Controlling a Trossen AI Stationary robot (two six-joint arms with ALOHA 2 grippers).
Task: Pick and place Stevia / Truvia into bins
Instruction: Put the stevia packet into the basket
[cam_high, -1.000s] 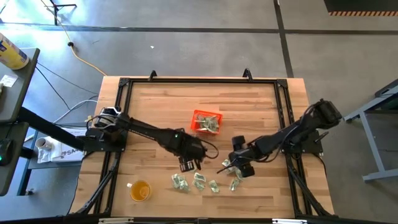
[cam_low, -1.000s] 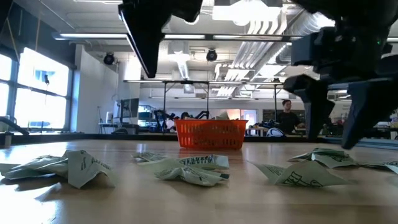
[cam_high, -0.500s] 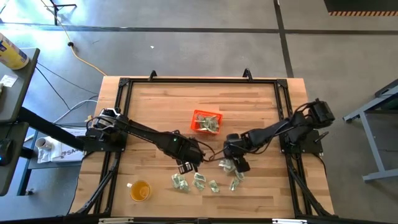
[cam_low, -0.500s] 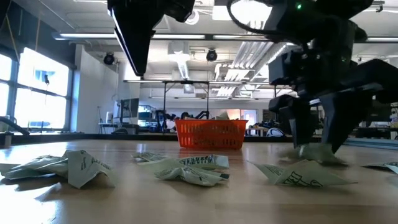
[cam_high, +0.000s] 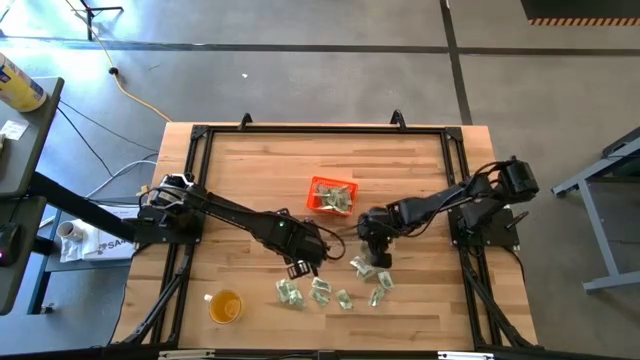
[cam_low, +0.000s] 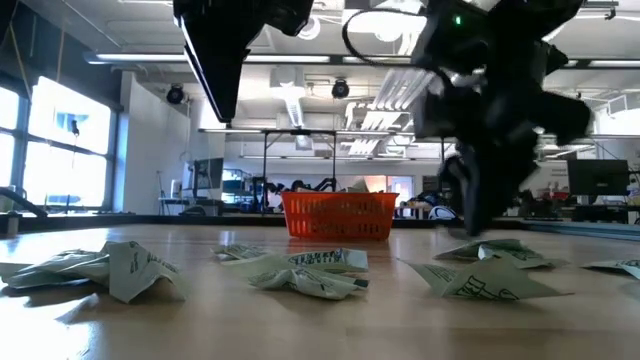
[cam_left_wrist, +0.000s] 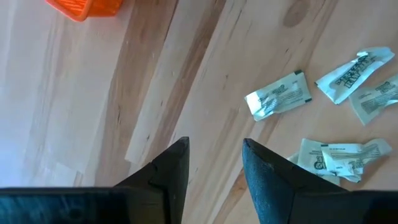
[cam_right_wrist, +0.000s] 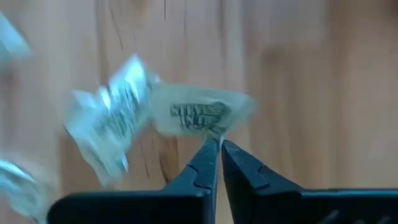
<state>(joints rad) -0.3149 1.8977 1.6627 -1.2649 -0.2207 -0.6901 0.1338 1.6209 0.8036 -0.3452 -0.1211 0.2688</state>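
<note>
Several pale green and white Stevia sachets (cam_high: 320, 292) lie loose on the wooden table near its front edge. The orange bin (cam_high: 332, 196) stands mid-table and holds a few sachets. My right gripper (cam_right_wrist: 217, 144) is down among the right-hand sachets (cam_high: 372, 285), shut on one sachet (cam_right_wrist: 199, 115). To the left of the right gripper, my left gripper (cam_left_wrist: 214, 155) hangs open over bare wood, with nothing between its fingers. It is just far of the sachet pile (cam_left_wrist: 278, 94). My right gripper pinches one sachet by its edge (cam_right_wrist: 214, 132) between the very tips of its two fingers. The fingers come from above, pointing down. The rest of the sachet sticks out beyond the tips. Whether it is clear of the table I cannot tell.
A round translucent yellow-orange cup (cam_high: 225, 305) stands near the front left corner. A black frame (cam_high: 320, 128) runs round the table's edges. Bare wood lies between the bin and the far edge.
My right gripper has moved toward the table's left and a little toward the far edge, come down among the right-hand sachets and shut on one of them. The other sachets lie where they were.
</note>
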